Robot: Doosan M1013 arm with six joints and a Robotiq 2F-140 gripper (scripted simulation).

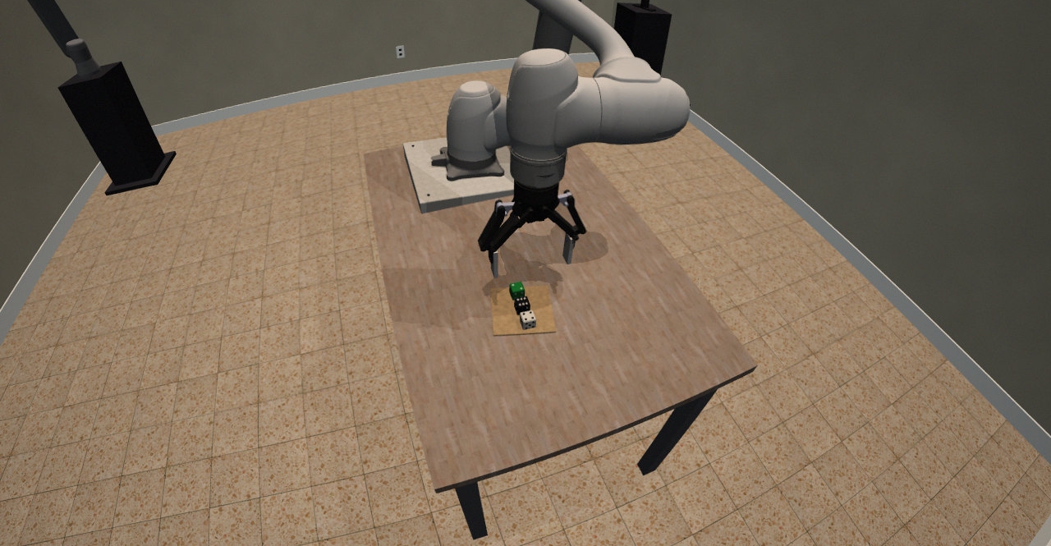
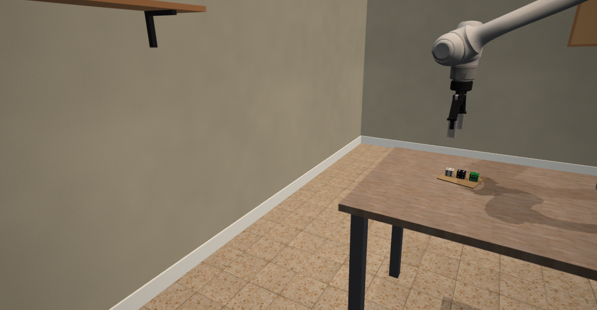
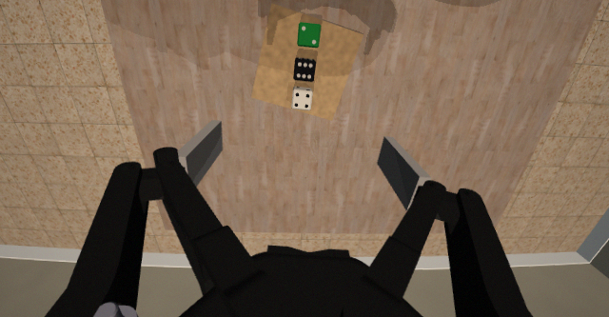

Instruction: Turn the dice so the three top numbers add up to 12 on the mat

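Jaws of the gripper [image 1: 532, 262] [image 2: 455, 133] [image 3: 301, 157] are released, holding nothing. On the tan mat [image 1: 504, 322] [image 2: 457, 182] [image 3: 274, 65] there are three dice: green [image 1: 516, 289] [image 2: 473, 176] [image 3: 309, 34], black [image 1: 521, 305] [image 2: 461, 174] [image 3: 304, 69] in the middle, and white [image 1: 527, 319] [image 2: 449, 172] [image 3: 302, 98].

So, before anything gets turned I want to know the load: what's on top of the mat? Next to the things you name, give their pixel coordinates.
Three dice sit on the mat [image 1: 503, 320] [image 2: 453, 180] [image 3: 278, 65]: green [image 1: 517, 290] [image 2: 473, 176] [image 3: 309, 34], black [image 1: 521, 305] [image 2: 461, 174] [image 3: 304, 69] and white [image 1: 527, 319] [image 2: 449, 172] [image 3: 302, 99]. The patches of mat directly beneath them, and their bottom faces, are hidden.
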